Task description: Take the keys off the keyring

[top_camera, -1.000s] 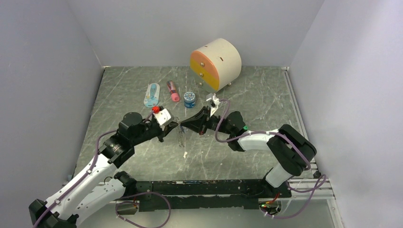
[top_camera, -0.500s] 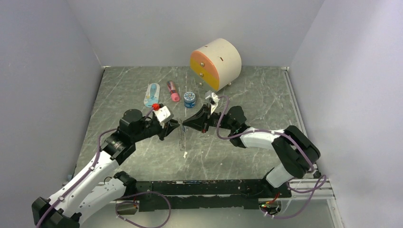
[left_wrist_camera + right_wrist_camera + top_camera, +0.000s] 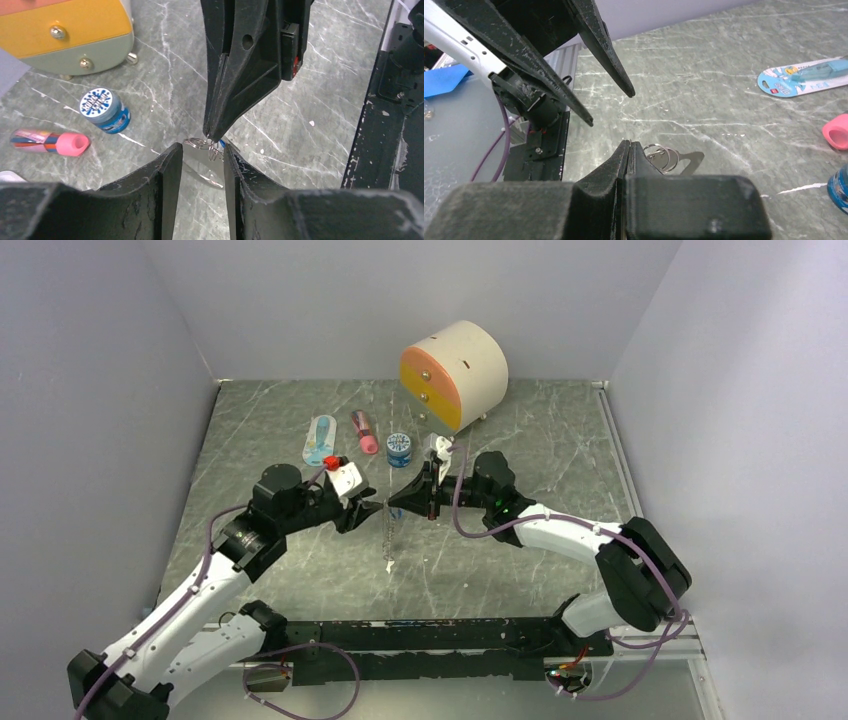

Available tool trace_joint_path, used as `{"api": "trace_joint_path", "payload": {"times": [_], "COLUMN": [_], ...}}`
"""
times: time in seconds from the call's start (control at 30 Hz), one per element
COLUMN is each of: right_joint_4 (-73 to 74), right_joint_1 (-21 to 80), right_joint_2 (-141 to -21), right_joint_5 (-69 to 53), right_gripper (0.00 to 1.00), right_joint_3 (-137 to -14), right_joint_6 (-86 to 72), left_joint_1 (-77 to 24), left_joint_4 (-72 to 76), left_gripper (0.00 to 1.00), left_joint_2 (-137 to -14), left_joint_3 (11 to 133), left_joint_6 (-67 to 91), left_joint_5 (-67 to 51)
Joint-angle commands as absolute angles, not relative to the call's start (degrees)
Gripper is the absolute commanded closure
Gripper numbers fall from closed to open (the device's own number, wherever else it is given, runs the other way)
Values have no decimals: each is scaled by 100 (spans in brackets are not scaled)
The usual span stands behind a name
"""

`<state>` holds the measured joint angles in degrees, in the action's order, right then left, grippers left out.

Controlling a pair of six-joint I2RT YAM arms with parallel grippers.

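Observation:
My right gripper [image 3: 392, 504] is shut on the keyring [image 3: 662, 157], a cluster of thin silvery wire loops, and holds it above the table. A beaded silvery strand [image 3: 387, 535] hangs down from it. The rings also show in the left wrist view [image 3: 202, 144] at the right gripper's tips, with a sliver of a blue key tag [image 3: 221, 143] beside them. No green tag shows. My left gripper [image 3: 366, 508] is open, its fingers [image 3: 170, 167] on either side of the rings and just short of them, touching nothing.
A round cream drawer box with orange and yellow fronts [image 3: 455, 373] stands at the back. A round blue tin [image 3: 400, 448], a pink tube [image 3: 364, 431] and a pale blue oval flat piece [image 3: 320, 440] lie behind the grippers.
Both grippers have moved a little to the right. The keyring has stayed in the right gripper and its strand now hangs straight. The left jaws are opening.

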<state>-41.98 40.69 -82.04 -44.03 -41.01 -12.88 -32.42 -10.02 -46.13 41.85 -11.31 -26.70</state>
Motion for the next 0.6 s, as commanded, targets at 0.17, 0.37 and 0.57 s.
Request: {"api": "trace_joint_path", "payload": {"times": [0.17, 0.37, 0.57], "right_joint_4": [-4025, -4001, -4096], "right_joint_1": [4066, 4071, 4142], "right_joint_2": [-7959, -7878, -7794], "right_joint_5": [-4580, -4620, -4674], "right_gripper": [100, 100, 100], "right_joint_3": [-4377, -4369, -4323], "right_joint_6": [-880, -848, -853], "left_joint_1": [-3221, -3223, -3221], "left_joint_4": [-1186, -1279, -1326], "left_gripper": [57, 56, 56], "left_joint_2": [-4920, -5122, -5327], "left_joint_3": [4512, 4557, 4614], "left_joint_6": [-1380, -1451, -1466], "left_joint_5": [-3203, -3339, -3436]}}
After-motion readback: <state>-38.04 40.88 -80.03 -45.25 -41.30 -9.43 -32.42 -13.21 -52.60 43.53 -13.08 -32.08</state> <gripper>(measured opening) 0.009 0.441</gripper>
